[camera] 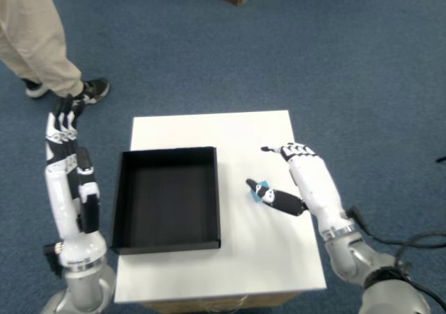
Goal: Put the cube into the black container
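Your right hand point(296, 178) is still well above the cube point(261, 193), which sits on the white table point(230, 129) just right of the black container point(166, 197); the thumb point(268, 195) hovers over it, hiding part of it from view, the fingers point(279, 149) are spread above it, not clamped yet. It looks small, light, rigid and likely smooth-faced, so pinch two opposite flat faces squarely or it may squirt out toward the table edge
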